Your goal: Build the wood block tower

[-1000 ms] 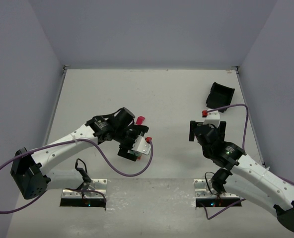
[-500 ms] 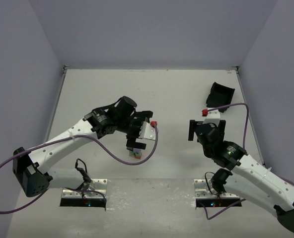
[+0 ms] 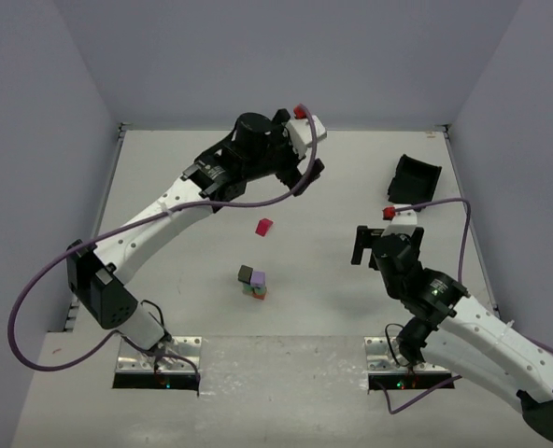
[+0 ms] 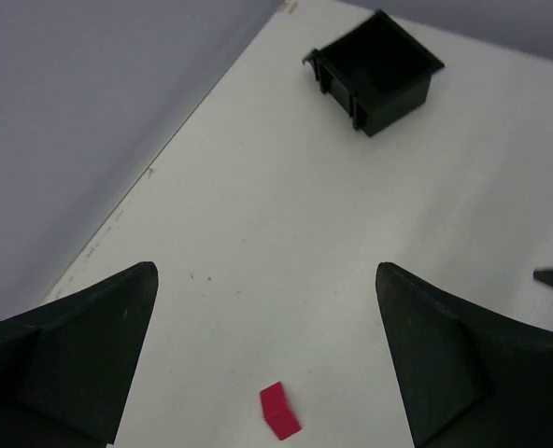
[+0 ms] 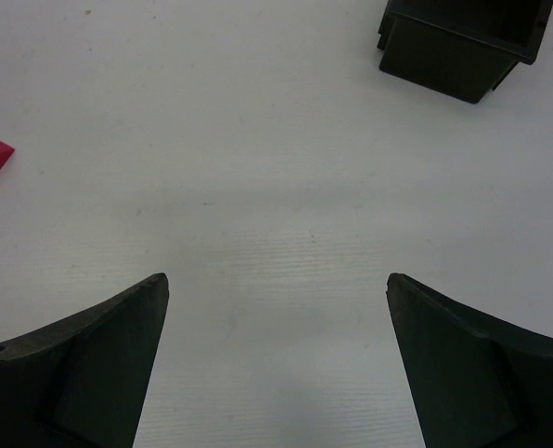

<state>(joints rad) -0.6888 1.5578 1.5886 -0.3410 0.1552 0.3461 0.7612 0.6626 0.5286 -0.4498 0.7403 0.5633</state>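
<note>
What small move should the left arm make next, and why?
Probably lower the open left gripper toward the loose red block. The block lies alone, apart from the short tower, and the gripper holds nothing.

The light is soft and even and seems to come from above, so the white table (image 3: 351, 168) is bright without glare, and the shadows on it are faint with soft edges. The top view is sharp to its corners, and the walls have a cool bluish-grey tint. In both wrist views the dark fingers (image 4: 80, 364) near the lens look slightly blurred and almost without detail, and the black bin (image 4: 398, 98) shows little inside.
</note>
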